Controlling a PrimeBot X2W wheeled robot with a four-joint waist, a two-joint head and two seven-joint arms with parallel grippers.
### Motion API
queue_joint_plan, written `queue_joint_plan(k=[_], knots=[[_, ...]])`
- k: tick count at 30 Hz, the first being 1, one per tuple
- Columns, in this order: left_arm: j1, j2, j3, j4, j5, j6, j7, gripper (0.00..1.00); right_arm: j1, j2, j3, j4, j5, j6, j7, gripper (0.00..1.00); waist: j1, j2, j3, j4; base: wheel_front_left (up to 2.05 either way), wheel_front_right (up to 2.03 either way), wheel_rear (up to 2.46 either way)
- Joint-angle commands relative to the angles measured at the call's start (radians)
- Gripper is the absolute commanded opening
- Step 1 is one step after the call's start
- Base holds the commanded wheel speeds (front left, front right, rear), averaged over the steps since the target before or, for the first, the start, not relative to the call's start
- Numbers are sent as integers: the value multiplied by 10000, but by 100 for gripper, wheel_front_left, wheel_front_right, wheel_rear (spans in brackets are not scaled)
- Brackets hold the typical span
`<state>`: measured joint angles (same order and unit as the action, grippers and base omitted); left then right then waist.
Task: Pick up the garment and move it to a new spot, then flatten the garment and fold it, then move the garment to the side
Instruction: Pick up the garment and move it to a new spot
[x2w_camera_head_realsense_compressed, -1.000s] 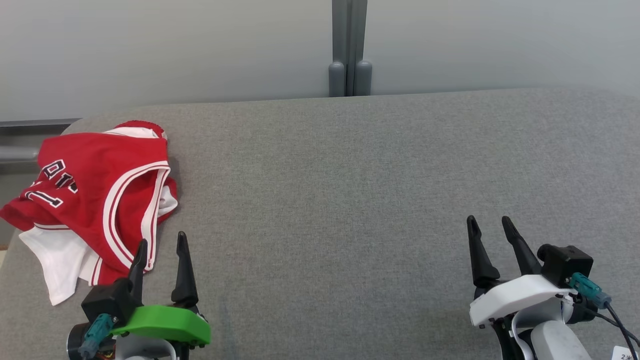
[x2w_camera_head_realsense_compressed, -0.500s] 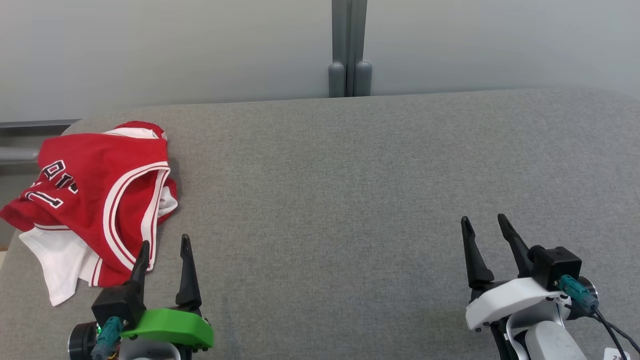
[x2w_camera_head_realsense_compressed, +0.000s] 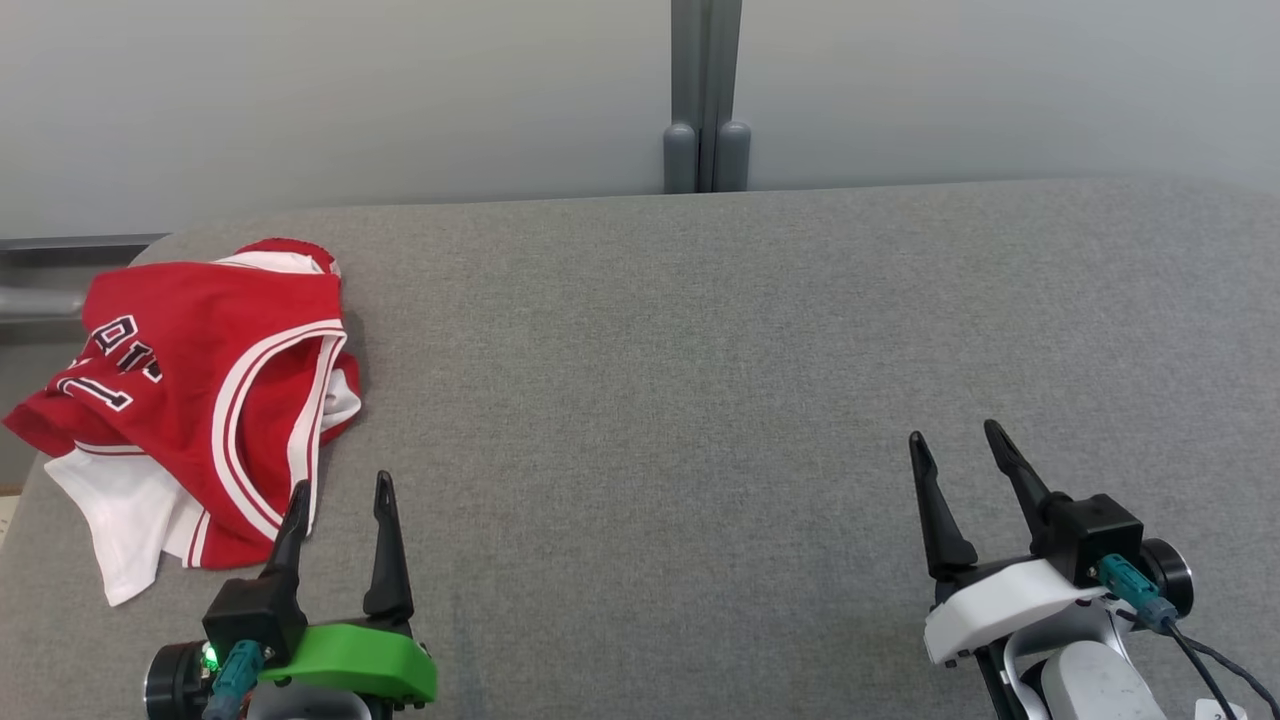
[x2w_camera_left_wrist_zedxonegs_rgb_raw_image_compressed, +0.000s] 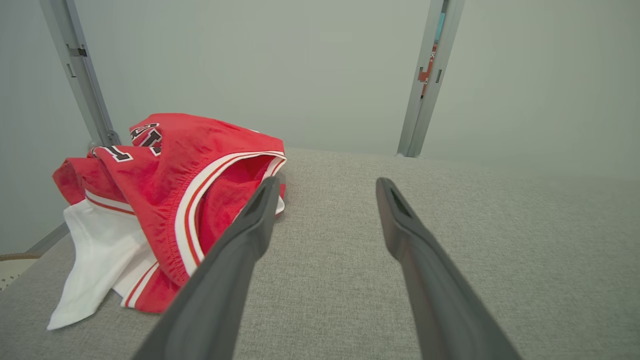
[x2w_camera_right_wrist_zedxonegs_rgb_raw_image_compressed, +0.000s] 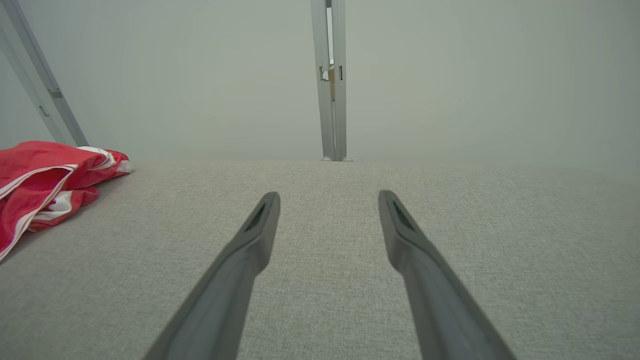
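Observation:
A crumpled red jersey with white trim and black lettering, the garment (x2w_camera_head_realsense_compressed: 190, 390), lies at the far left of the grey padded table (x2w_camera_head_realsense_compressed: 700, 400), one corner hanging over the left edge. In the left wrist view the garment (x2w_camera_left_wrist_zedxonegs_rgb_raw_image_compressed: 170, 200) sits just left of my fingers. My left gripper (x2w_camera_head_realsense_compressed: 341, 484) is open just right of and below the garment's near edge, touching nothing. My right gripper (x2w_camera_head_realsense_compressed: 955, 437) is open over bare fabric at the lower right; its wrist view shows the garment (x2w_camera_right_wrist_zedxonegs_rgb_raw_image_compressed: 45, 180) far to the left.
A pale grey wall runs behind the table, with a grey post (x2w_camera_head_realsense_compressed: 705, 95) at its middle. The table's left edge (x2w_camera_head_realsense_compressed: 30, 500) drops off beside the garment. A second post (x2w_camera_left_wrist_zedxonegs_rgb_raw_image_compressed: 80, 75) stands behind the garment in the left wrist view.
Both grippers have barely moved in the head view, the left drifting right and the right drifting left. The garment lies as before; both stay open.

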<state>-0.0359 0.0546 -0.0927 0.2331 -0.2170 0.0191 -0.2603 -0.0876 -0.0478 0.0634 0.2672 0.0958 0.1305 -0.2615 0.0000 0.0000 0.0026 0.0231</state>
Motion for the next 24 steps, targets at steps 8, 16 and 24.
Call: queue_joint_plan(k=[8, 16, 24], knots=[[-18, 3, 85, -43, -67, 58, -45, 100, -45, -43, -11, -90, 21, 2, -46, 100, 0, 0, 85, 27, 0, 0, 0], [-155, -10, 52, 1, -284, 134, -45, 100, 104, -40, -246, -261, 58, 2, -45, 100, 0, 0, 108, 558, 0, 0, 0], [-99, 2, 140, 94, -422, 239, -45, 100, 203, -40, -236, -349, 235, 2, -45, 100, 0, 0, 50, 1888, 0, 0, 0]])
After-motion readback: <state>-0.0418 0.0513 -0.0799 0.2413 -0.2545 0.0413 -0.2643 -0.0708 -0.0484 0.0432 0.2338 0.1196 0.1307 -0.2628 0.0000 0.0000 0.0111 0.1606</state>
